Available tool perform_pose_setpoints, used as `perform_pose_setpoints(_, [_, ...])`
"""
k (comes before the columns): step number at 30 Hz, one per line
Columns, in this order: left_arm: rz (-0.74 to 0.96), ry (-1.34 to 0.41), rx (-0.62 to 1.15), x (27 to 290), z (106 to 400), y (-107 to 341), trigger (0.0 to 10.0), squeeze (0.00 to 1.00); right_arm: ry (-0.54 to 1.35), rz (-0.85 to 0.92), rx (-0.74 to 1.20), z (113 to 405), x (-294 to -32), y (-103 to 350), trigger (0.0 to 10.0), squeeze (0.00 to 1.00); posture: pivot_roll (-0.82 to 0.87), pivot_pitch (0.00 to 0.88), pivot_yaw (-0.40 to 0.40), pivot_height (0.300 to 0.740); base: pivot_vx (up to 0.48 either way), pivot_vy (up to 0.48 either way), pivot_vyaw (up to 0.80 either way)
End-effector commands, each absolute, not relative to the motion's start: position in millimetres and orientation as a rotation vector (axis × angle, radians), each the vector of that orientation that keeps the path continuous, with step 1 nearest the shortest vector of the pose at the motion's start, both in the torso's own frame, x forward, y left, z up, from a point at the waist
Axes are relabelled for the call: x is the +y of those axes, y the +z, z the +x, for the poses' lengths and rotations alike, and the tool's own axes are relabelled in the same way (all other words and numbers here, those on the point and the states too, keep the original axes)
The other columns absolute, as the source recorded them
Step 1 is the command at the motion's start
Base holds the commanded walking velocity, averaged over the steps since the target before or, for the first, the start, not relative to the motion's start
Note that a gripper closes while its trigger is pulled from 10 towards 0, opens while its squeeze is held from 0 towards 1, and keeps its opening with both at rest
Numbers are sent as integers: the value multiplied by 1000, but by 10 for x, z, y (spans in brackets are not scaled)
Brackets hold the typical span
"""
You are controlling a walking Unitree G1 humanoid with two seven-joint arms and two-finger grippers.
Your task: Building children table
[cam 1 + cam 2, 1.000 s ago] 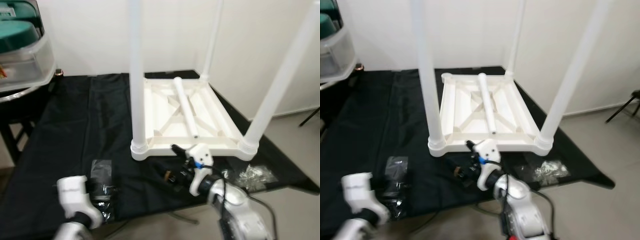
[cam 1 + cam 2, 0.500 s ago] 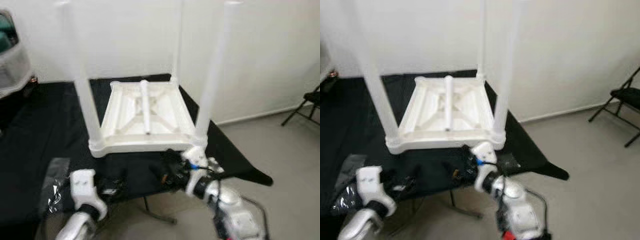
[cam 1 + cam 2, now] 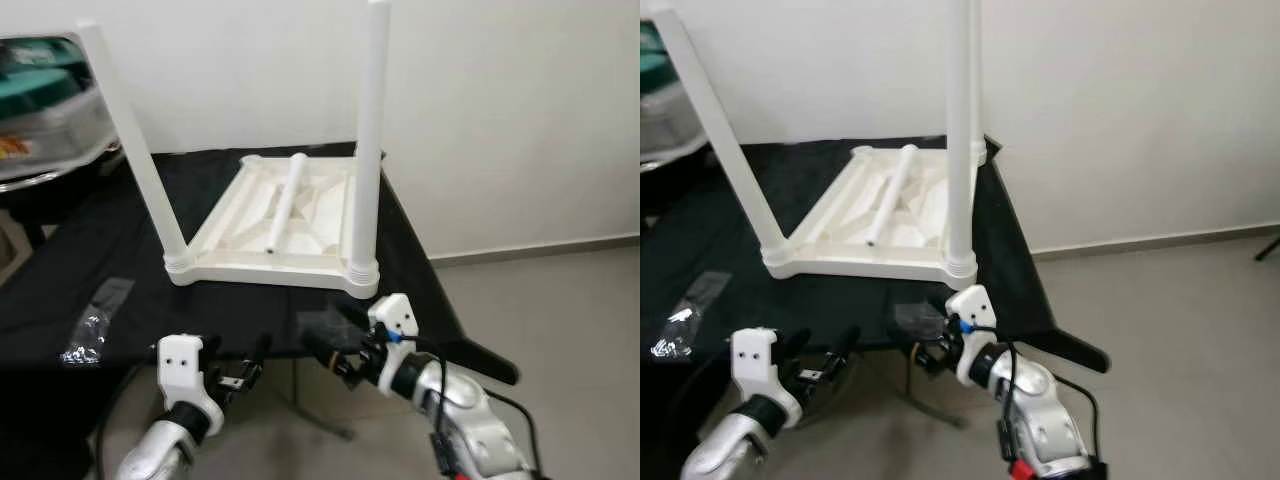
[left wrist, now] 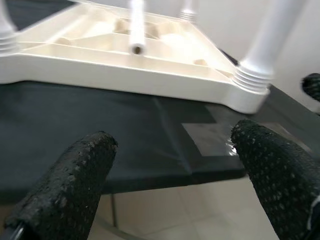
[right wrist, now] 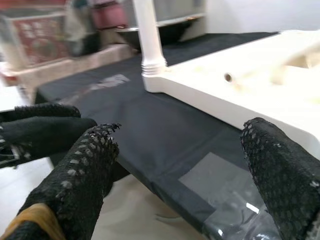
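A white plastic children's table (image 3: 290, 272) lies upside down on a black-covered worktable (image 3: 110, 230). Upright legs stand at its near-left corner (image 3: 135, 160) and near-right corner (image 3: 367, 140), with another behind on the right. A loose white leg (image 3: 284, 198) lies across the underside. My left gripper (image 3: 243, 372) hangs open, low in front of the worktable's near edge, empty; in the left wrist view its fingers (image 4: 70, 185) frame the table's front rim (image 4: 125, 70). My right gripper (image 3: 325, 342) is open and empty beside the near-right corner, its fingers (image 5: 80, 175) spread.
A small clear bag of hardware (image 3: 92, 322) lies on the cloth at the left. Another clear plastic bag (image 3: 917, 318) lies at the cloth's edge by the right gripper. A clear storage bin (image 3: 45, 110) stands at the far left. Bare grey floor (image 3: 560, 330) extends to the right.
The whole picture has shifted, so the camera has moved back and round; the table now looks smaller and further left. Both grippers have stayed low and open at the worktable's near edge.
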State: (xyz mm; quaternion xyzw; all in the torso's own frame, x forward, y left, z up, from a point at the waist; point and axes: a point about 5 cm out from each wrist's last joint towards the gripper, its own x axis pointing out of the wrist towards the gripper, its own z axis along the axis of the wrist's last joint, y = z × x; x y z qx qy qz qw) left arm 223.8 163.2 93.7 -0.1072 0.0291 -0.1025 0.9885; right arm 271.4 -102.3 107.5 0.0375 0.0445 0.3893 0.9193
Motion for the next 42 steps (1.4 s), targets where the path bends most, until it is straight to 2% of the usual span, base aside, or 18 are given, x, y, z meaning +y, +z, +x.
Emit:
perform_pose_setpoints(1, [-200, -189, 72, 1677, 2248, 910, 10000, 0, 806, 94, 74, 2729, -970, 1102, 10000, 0, -4, 0, 15, 740, 0, -435, 0])
perform_pose_setpoints(25, [-219, -177, 53, 1664, 2296, 928, 10000, 0, 827, 52, 67, 2735, -986, 1104, 10000, 0, 0, 0, 6, 740, 0, -435, 0])
perform_pose_setpoints(42, [-192, -222, 37, 1637, 2328, 1007, 10000, 0, 878, 57, 69, 2667, -940, 1091, 10000, 0, 11, 0, 7, 740, 0, -428, 732])
